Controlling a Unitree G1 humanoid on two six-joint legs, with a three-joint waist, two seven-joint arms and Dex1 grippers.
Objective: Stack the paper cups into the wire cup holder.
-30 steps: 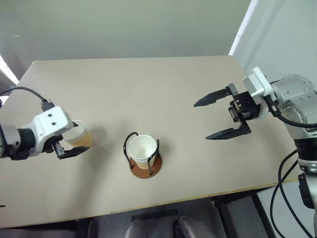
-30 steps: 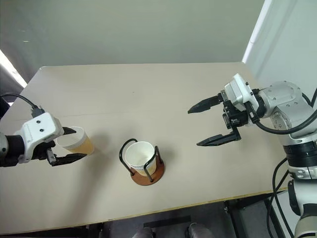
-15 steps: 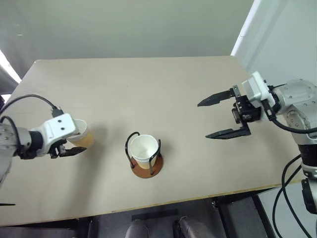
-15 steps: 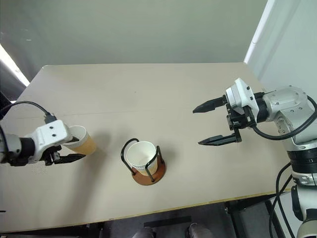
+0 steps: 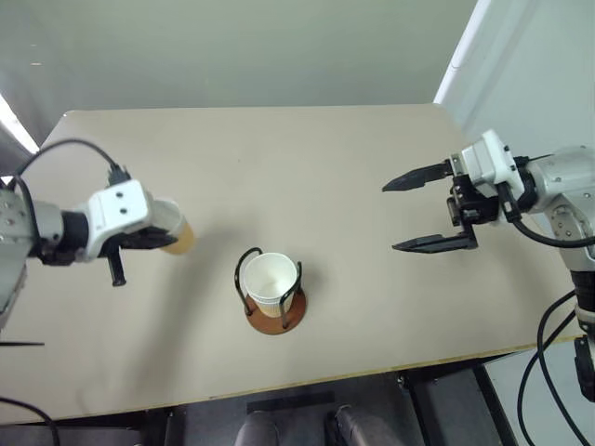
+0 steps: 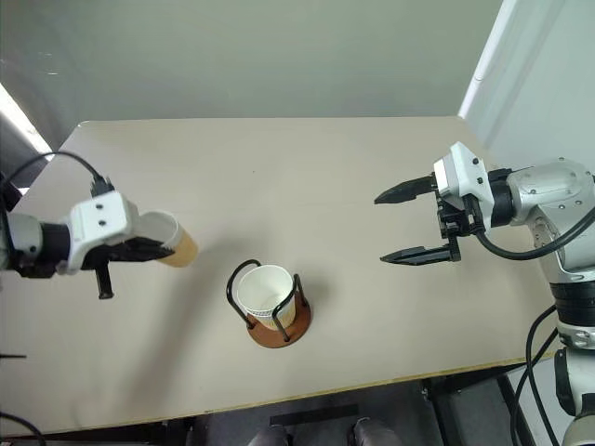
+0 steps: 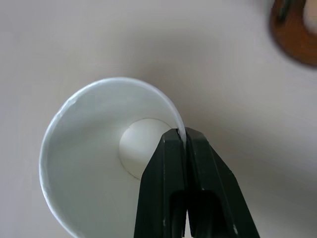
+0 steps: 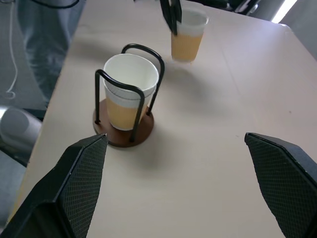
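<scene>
My left gripper (image 7: 181, 138) is shut on the white rim of a tan paper cup (image 5: 177, 234), one finger inside and one outside. The cup hangs tilted above the table, to the left of the wire cup holder (image 5: 271, 295). The holder's reddish-brown base and black loops stand near the table's front middle. Nested paper cups (image 8: 130, 89) sit upright in it, two rims showing. The right wrist view also shows the held cup (image 8: 187, 37) beyond the holder. My right gripper (image 5: 390, 216) is open and hovers well to the right of the holder, pointing toward it with nothing between its fingers.
The beige table (image 5: 279, 149) carries only the holder. Its front edge (image 5: 353, 372) runs close below the holder. A black cable (image 5: 70, 149) loops over my left wrist. A pale wall panel (image 5: 521, 65) rises behind the table's right corner.
My left gripper closed on the cup's rim, then lifted the cup off the table and carried it a little to the right, tilting it. The right gripper stayed open and nearly still.
</scene>
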